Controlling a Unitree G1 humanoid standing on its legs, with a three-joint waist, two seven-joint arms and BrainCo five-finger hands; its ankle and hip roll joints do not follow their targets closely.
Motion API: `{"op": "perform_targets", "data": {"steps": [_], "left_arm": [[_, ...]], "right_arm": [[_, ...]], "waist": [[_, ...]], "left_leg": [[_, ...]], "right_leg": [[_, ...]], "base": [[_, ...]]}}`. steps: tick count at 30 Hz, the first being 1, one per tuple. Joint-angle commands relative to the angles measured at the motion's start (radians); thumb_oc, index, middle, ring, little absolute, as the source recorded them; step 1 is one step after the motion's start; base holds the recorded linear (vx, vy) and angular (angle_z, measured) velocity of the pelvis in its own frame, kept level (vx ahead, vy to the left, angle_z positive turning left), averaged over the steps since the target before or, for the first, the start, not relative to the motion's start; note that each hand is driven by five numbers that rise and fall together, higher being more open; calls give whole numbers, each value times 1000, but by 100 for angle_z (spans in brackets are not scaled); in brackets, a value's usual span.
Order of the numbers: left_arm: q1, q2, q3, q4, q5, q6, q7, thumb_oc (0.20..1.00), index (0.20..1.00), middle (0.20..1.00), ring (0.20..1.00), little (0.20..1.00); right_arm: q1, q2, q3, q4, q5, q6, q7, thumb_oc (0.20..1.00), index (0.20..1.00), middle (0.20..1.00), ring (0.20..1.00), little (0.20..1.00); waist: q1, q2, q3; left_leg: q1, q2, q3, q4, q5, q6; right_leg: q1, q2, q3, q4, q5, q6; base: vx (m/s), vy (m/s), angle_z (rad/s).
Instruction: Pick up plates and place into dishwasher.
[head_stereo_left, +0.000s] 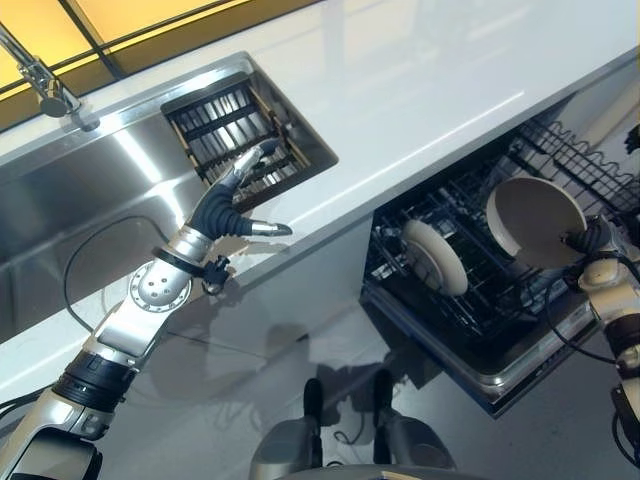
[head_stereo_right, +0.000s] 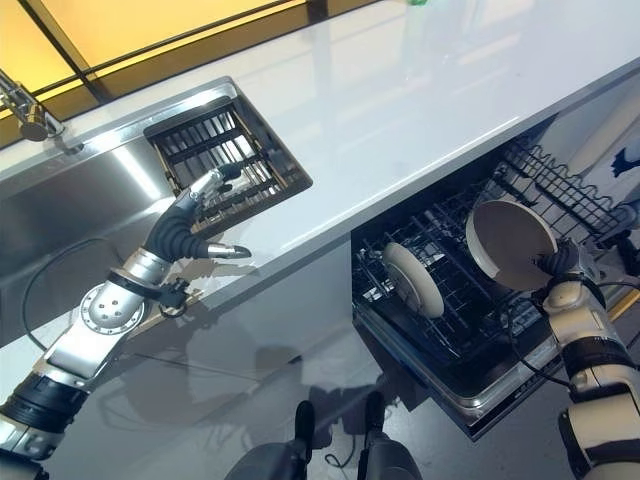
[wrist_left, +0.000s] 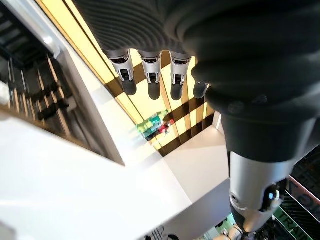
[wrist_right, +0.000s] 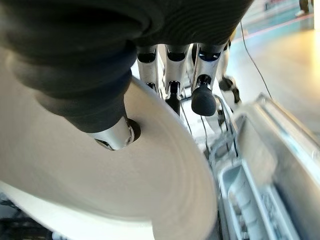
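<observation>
Right hand (head_stereo_right: 563, 264): pinches the rim of a beige plate (head_stereo_right: 508, 243), thumb on one face, fingers behind (seen in the right wrist view).
Plate position: tilted face-up, above the lower dishwasher rack (head_stereo_right: 450, 340), just beside a second plate (head_stereo_right: 413, 280) already standing in the tines.
Key relation: rack lies directly below the held plate; descent looks edge-first.
Left hand (head_stereo_left: 232, 195): relaxed, empty, over the sink drying rack (head_stereo_left: 240, 135), well apart from the dishwasher.

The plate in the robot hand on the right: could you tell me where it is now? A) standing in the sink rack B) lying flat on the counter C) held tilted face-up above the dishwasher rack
C: the right robot hand pinches the plate tilted face-up above the open dishwasher rack.
</observation>
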Motion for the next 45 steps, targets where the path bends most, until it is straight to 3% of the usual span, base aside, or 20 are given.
{"op": "perform_targets", "data": {"steps": [1,11,15,19,20,24,28,29,33,39,45], "left_arm": [[-93,40,-55,-68,-52,-24,51,1000,1000,1000,1000,1000],[-71,22,-60,-65,-42,-41,78,1000,1000,1000,1000,1000],[-77,19,-66,-71,-48,-43,72,1000,1000,1000,1000,1000],[-85,12,-70,-60,-49,-46,61,1000,1000,1000,1000,1000],[-85,11,-69,-61,-40,-44,58,1000,1000,1000,1000,1000],[-79,22,-62,-66,-59,-46,44,1000,1000,1000,1000,1000],[-29,-7,-50,-70,-50,-63,43,1000,1000,1000,1000,1000],[-23,-10,-52,-71,-49,-66,45,1000,1000,1000,1000,1000],[2,-64,-73,-67,-29,-72,64,1000,1000,1000,1000,1000],[19,-119,-102,-60,-24,-48,45,1000,1000,1000,1000,1000],[6,-132,-129,-42,-20,-55,52,1000,1000,1000,1000,1000]], "right_arm": [[-171,-44,68,69,-23,-42,1,200,200,200,200,200],[-188,8,103,178,-25,-123,107,200,200,200,200,200],[-196,26,134,208,-15,-162,216,200,200,200,200,200],[-213,38,159,224,19,-160,263,200,200,200,200,200],[-208,43,156,224,40,-155,260,1000,1000,1000,1000,1000],[-174,59,88,206,178,-160,142,1000,1000,1000,1000,1000],[-107,96,-68,159,301,-197,-113,1000,1000,1000,1000,1000],[-95,101,-87,148,307,-196,-139,1000,1000,1000,1000,1000],[-36,137,-182,123,313,-168,-318,1000,1000,1000,1000,1000],[44,169,-257,165,317,-199,-409,1000,1000,1000,1000,1000],[49,174,-270,186,312,-224,-431,1000,1000,1000,1000,1000]], "waist": [[36,20,38],[53,53,39],[63,60,42],[66,66,47],[67,65,47],[65,61,43],[51,56,28],[51,55,26],[36,43,18],[40,29,37],[38,35,72]], "left_leg": [[-58,-47,19,42,-111,22],[-64,-55,13,34,-98,17],[-73,-58,8,41,-97,19],[-73,-58,8,42,-93,18],[-72,-59,7,41,-92,18],[-57,-58,7,33,-94,19],[-40,-63,5,45,-113,28],[-39,-64,5,52,-118,29],[-54,-64,30,180,-175,40],[-79,-62,36,381,-270,65],[-146,-69,33,550,-351,89]], "right_leg": [[-8,7,-37,72,-158,45],[-20,-7,-61,80,-161,40],[-28,-14,-70,89,-163,39],[-28,-17,-72,90,-161,39],[-26,-17,-74,89,-160,39],[-17,-17,-76,87,-159,40],[-8,-9,-59,96,-163,40],[-8,-9,-56,99,-165,40],[-3,-21,-46,150,-188,25],[4,-43,-59,325,-264,-7],[-58,-62,-64,514,-339,-35]], "base": [[-47,14,4],[-18,12,4],[0,0,0],[0,0,0],[0,0,0],[0,0,0],[36,58,2],[35,99,1],[39,92,1],[77,53,-2],[-24,54,-3]]}}
